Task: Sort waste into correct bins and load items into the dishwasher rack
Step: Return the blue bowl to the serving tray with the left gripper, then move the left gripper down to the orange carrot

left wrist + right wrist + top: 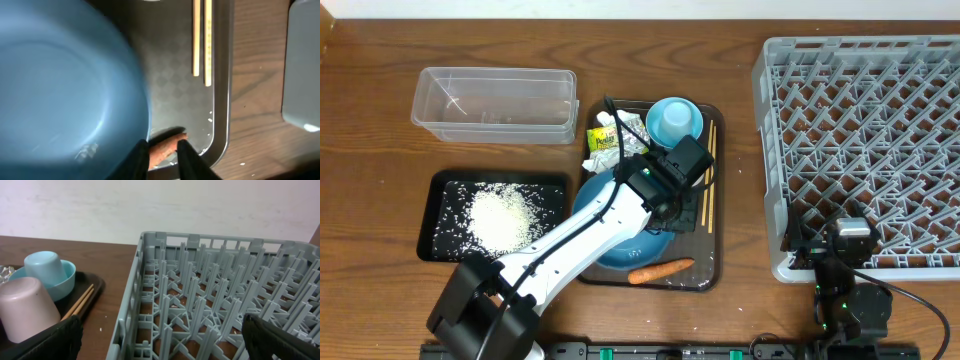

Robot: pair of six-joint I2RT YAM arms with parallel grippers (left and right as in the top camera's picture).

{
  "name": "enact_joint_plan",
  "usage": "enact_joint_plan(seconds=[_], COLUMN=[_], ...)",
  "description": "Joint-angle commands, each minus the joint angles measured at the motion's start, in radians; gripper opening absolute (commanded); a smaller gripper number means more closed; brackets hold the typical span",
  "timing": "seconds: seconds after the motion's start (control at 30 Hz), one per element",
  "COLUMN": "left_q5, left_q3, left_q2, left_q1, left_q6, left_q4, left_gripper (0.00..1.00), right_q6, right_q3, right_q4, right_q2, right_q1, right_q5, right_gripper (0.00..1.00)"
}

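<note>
Carrot (167, 145) lay just beside plate (60, 85) rim. Your left fingers (141, 161) stood narrowly apart, empty; right fingers (45, 340) wide apart, idle. Judged you needed wider spread, straddling carrot mid-length, clear of plate.

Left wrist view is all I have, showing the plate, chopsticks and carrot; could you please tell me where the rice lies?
Observer: The rice is piled in the black tray, left of the serving tray.
Operator: Thank you. Is anything in the clear tub?
Observer: The clear tub looks empty from overhead.
Operator: And where is the right gripper, please?
Observer: The right gripper is wide open at the near edge of the dishwasher rack, which looks empty.
</note>
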Motion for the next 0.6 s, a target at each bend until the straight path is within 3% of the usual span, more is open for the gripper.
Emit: enact_joint_plan(seconds=[0.0,0.27,0.43,0.57], left_q5=[-0.015,0.006,0.065,0.064], left_q3=[0.025,0.03,0.029,0.003], left_q2=[-0.004,-0.106,-0.149,-0.147], left_q1=[0.001,0.0,-0.006,-0.042], left_q6=[0.003,0.037,0.044,0.049], left_q4=[0.003,-0.065,-0.18,-0.236], left_gripper=[0.23,0.25,0.38,0.41], right_q6=[0.002,0.002,0.002,0.002], right_q3=[-0.002,-0.002,-0.002,-0.002], right_q4=[-0.003,-0.003,-0.004,-0.004], right_q2=[-0.006,-0.006,-0.006,-0.006], right_q1=[-0.008,-0.008,-0.008,-0.008], right_q5=[-0.004,-0.004,-0.003,-0.004], right_gripper=[0.99,0.99,0.99,0.99])
